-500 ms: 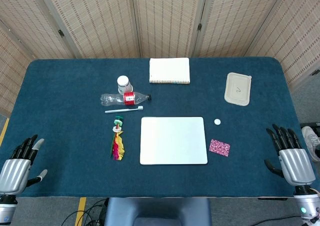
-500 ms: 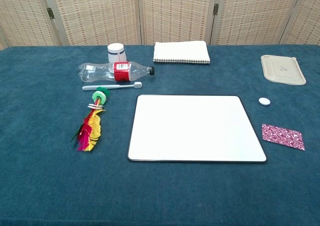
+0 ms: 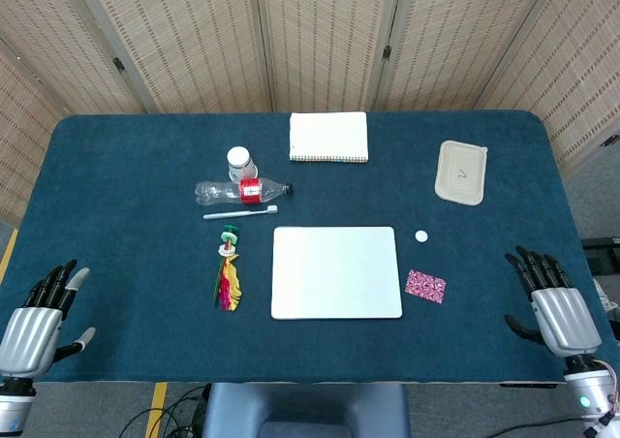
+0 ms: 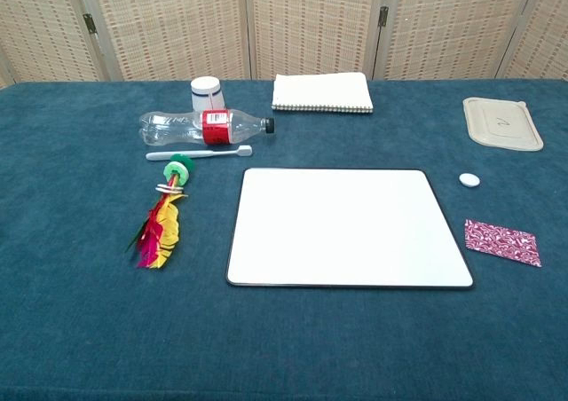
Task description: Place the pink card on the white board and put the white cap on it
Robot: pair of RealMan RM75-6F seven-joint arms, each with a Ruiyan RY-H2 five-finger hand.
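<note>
— Pink card [image 3: 425,286] first, from the head view: where is it?
— Flat on the blue table [image 3: 126,215], just right of the white board [image 3: 336,272] and apart from its edge. The white cap [image 3: 421,235] sits on the cloth a little behind the card, also off the board.
— And the hands?
— The left hand [image 3: 34,327] is at the near left corner, the right hand [image 3: 555,307] at the near right edge; both have fingers spread and hold nothing.
— What does the chest view add?
— No hands there. The pink card [image 4: 502,242] lies right of the white board [image 4: 346,228], slightly skewed, with the white cap [image 4: 469,180] behind it. To the left lie a feathered toy [image 4: 161,225], a toothbrush [image 4: 199,153] and a clear bottle [image 4: 204,126] on its side; a notebook [image 4: 321,92] and a beige lid [image 4: 502,122] lie farther back.
</note>
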